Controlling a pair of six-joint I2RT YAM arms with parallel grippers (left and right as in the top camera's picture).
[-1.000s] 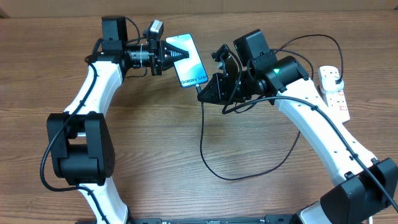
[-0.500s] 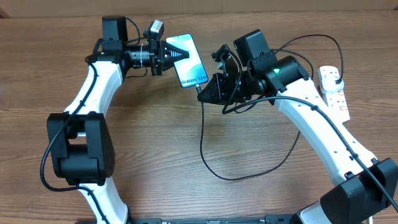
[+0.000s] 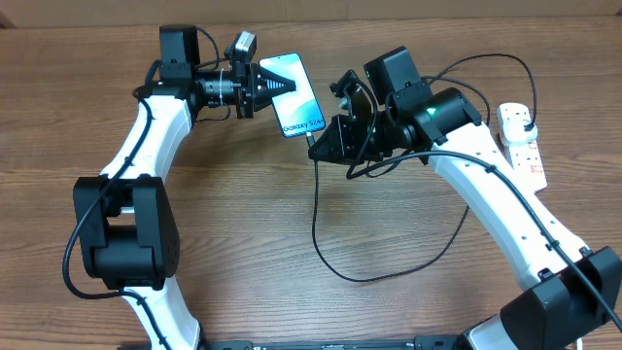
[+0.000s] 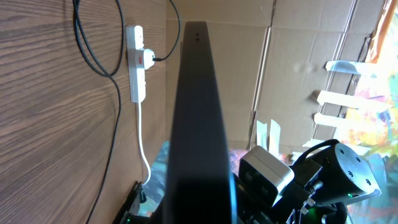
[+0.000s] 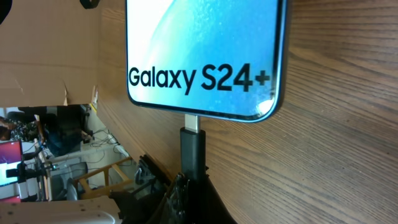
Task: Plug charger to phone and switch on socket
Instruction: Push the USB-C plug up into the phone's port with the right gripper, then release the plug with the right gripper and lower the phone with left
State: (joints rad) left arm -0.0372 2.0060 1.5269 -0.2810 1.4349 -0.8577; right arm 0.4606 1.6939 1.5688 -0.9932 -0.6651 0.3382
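The phone (image 3: 299, 102) has a lit blue screen reading "Galaxy S24+" and is held up above the table's far middle. My left gripper (image 3: 277, 84) is shut on its upper end; in the left wrist view the phone's dark edge (image 4: 196, 124) fills the centre. My right gripper (image 3: 319, 146) is shut on the charger's black connector (image 5: 193, 149). The connector's tip sits in the port on the bottom edge of the phone (image 5: 205, 50). The charger's thin black cable (image 3: 316, 224) loops over the table to the white socket (image 3: 523, 144) at the right, where its plug sits.
The cable's loop (image 3: 389, 275) lies on the wood between both arms. The socket's white cord (image 4: 142, 143) trails off the table edge. Cardboard walls stand behind the table.
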